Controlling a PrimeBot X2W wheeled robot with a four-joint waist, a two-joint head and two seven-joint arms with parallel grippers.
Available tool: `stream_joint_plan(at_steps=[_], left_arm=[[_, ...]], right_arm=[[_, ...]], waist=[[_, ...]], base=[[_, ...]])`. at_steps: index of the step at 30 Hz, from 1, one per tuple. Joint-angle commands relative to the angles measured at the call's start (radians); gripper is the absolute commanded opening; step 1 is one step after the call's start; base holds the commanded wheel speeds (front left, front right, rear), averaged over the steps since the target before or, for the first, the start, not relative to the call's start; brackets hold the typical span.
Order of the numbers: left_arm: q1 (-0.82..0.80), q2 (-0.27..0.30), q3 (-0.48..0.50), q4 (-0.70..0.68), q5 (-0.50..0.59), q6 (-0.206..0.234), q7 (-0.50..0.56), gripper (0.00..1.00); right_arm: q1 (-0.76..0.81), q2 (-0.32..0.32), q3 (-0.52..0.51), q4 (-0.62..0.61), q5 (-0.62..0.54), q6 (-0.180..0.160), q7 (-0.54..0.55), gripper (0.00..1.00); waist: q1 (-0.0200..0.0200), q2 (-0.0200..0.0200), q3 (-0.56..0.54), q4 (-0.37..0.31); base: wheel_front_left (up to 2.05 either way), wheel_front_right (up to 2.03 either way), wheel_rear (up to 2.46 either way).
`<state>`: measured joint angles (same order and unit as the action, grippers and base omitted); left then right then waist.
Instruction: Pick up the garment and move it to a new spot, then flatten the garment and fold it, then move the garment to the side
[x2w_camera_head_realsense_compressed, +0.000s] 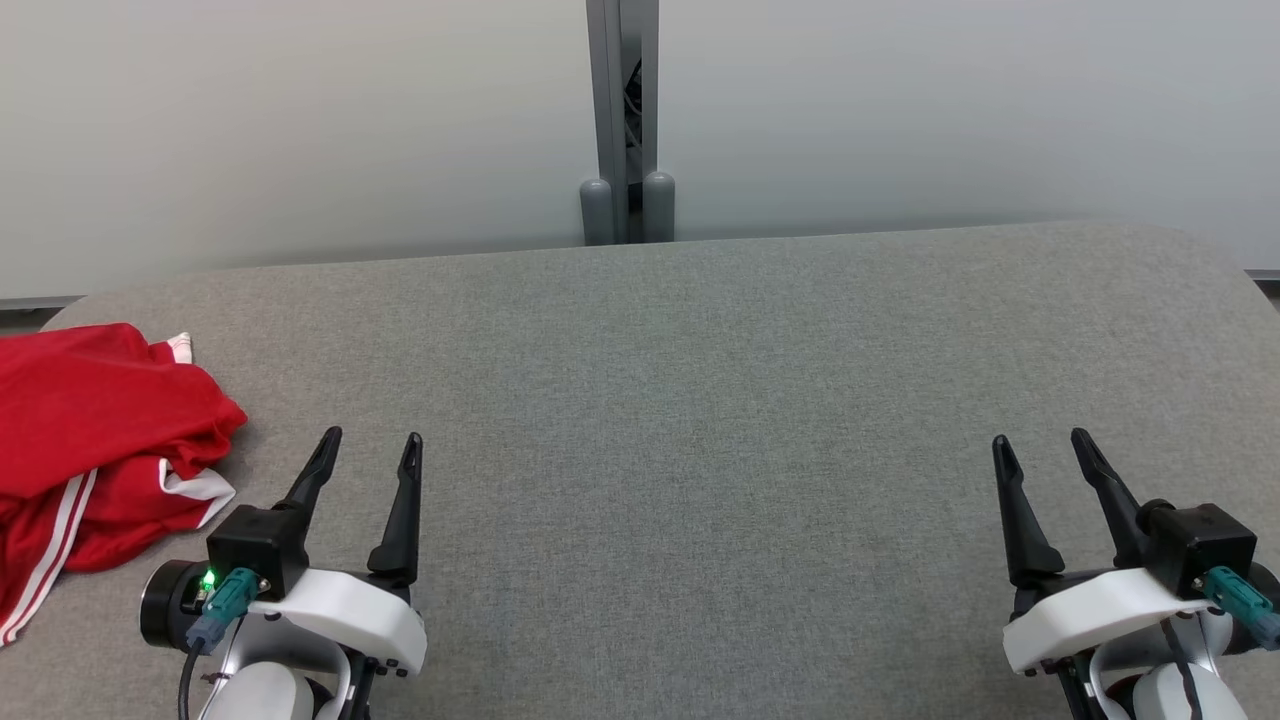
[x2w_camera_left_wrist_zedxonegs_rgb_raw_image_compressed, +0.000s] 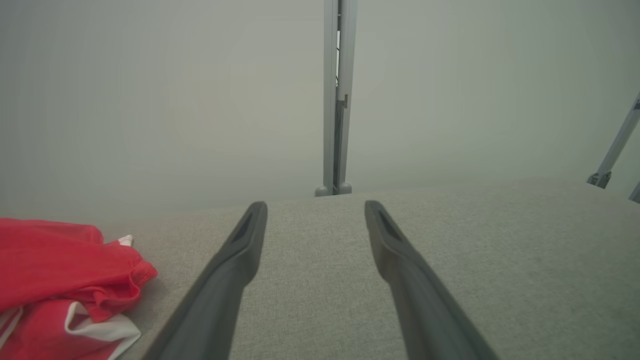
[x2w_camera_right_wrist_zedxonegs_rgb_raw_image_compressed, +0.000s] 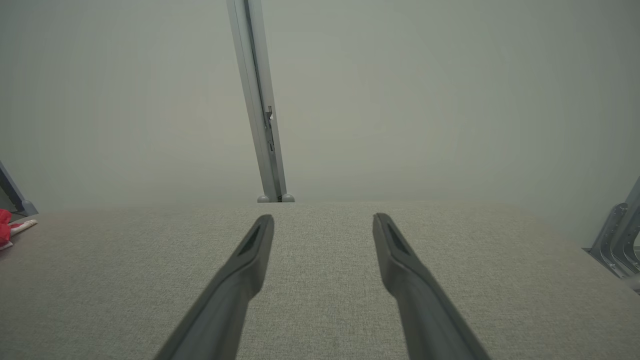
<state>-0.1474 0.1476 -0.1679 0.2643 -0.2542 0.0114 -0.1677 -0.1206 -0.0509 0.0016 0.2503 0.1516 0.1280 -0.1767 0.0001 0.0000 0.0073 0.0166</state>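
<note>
Red cloth with white stripes and white trim: that's the garment (x2w_camera_head_realsense_compressed: 95, 440), crumpled in a heap at the far left edge of the grey fabric-covered tabletop (x2w_camera_head_realsense_compressed: 700, 380), with part of it running off the left side of the head view. Just to its right sits the left end effector (x2w_camera_head_realsense_compressed: 370, 440), its two dark fingers spread wide with nothing between them, tips pointing away from the robot. The garment is near it but apart from it, and a strip of bare tabletop separates the white-trimmed hem from the nearer finger. From the left wrist view, the red heap sits low on the left, beside the left finger (x2w_camera_left_wrist_zedxonegs_rgb_raw_image_compressed: 225, 280) and not between the two. Over on the other side, the right end effector (x2w_camera_head_realsense_compressed: 1040, 440) is spread just as wide and is empty too, well apart from the garment with the whole open middle of the tabletop between them. The right wrist view catches just a sliver of red at its far left edge. Behind the tabletop, a grey post (x2w_camera_head_realsense_compressed: 622, 120) stands between two pale wall panels.
</note>
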Motion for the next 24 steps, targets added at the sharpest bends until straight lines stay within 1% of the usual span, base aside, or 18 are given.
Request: stream_joint_plan(at_steps=[1,12,17,24], left_arm=[[0.003,0.006,-0.002,-0.003,0.012,0.004,-0.005,1.00],[-0.002,0.015,-0.025,0.005,0.065,0.015,-0.024,1.00],[-0.002,0.011,-0.022,0.006,0.044,0.012,-0.028,1.00],[0.002,0.004,-0.014,0.010,0.018,0.018,-0.028,1.00]], right_arm=[[-0.015,-0.004,-0.001,0.002,-0.019,0.004,-0.010,1.00],[-0.011,-0.004,0.000,0.007,-0.051,0.005,-0.033,1.00],[-0.008,-0.003,-0.005,0.015,-0.029,0.005,-0.030,1.00],[-0.005,-0.002,-0.008,0.020,-0.016,0.005,-0.033,1.00]], waist=[[-0.0001,0.0000,0.000,0.001],[-0.0001,0.0000,0.003,0.010],[-0.0001,0.0000,0.002,0.011],[-0.0001,0.0000,-0.002,0.010]], base=[[0.00,0.00,0.00],[0.00,0.00,0.00],[0.00,0.00,0.00],[0.00,0.00,0.00]])
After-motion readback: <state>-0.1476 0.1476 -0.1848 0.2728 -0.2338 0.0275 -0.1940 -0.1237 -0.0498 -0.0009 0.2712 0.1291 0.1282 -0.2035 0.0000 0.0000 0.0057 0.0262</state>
